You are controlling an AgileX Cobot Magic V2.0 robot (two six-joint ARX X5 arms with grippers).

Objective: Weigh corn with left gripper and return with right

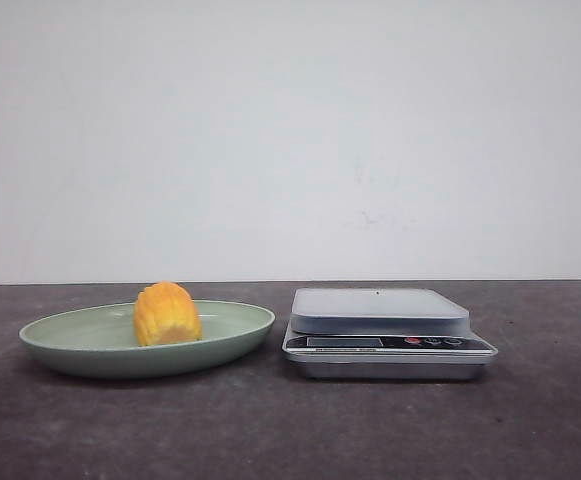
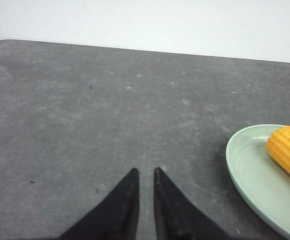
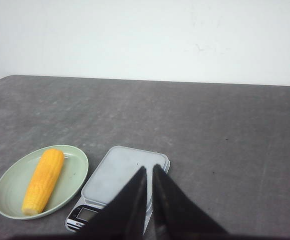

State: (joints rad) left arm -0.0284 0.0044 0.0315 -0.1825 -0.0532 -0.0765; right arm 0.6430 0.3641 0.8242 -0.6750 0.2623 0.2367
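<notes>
Lying lengthwise in the pale green plate just left of the scale, corn end-on toward camera; left gripper and right gripper nearly closed, empty.

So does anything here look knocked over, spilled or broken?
Nothing stands out. The corn lies whole in the green plate, the scale sits level beside it with nothing on its platform, and no spill shows on the table. Both claws look nearly closed and hold nothing.
</notes>
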